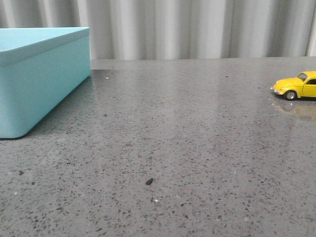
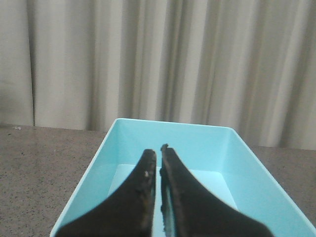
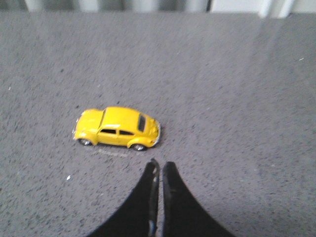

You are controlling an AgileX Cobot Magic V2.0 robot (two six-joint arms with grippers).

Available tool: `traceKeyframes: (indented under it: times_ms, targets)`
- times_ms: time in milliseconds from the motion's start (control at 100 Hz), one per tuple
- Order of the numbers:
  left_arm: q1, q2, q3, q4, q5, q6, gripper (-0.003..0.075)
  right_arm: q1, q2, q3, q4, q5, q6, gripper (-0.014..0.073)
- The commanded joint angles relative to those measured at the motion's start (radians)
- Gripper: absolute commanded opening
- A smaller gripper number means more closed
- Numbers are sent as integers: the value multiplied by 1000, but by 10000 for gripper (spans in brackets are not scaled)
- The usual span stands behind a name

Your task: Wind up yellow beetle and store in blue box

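The yellow beetle [image 1: 297, 85] stands on its wheels on the grey table at the far right edge of the front view, partly cut off. It shows whole in the right wrist view [image 3: 117, 128], side-on, just beyond my right gripper [image 3: 160, 164], which is shut and empty above the table. The blue box [image 1: 34, 74] stands open at the far left. In the left wrist view the blue box [image 2: 123, 148] looks empty, and my left gripper [image 2: 158, 150] is shut and empty over its inside. Neither gripper shows in the front view.
The speckled grey table [image 1: 168, 148] runs between box and car. A small dark speck [image 1: 149, 181] lies near the front middle. A pale pleated curtain [image 1: 197, 27] hangs behind the table's far edge.
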Motion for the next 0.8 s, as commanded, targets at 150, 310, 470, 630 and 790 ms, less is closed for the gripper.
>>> traceKeyframes:
  times_ms: [150, 310, 470, 630, 790]
  targets:
    - [-3, 18, -36, -9, -84, -3, -21, 88, 330, -324, 1, 204, -8, -61]
    - [-3, 18, -36, -9, -84, -3, -21, 119, 518, -502, -3, 289, -27, -61]
    - [-3, 18, -36, -9, -84, -3, -21, 121, 652, -649, 33, 391, -27, -61]
    - [-3, 18, -36, -9, -84, -3, -21, 121, 769, -771, 90, 517, -25, -61]
    - [-3, 18, -36, -9, -84, -3, -21, 121, 860, -826, 102, 577, -16, -61]
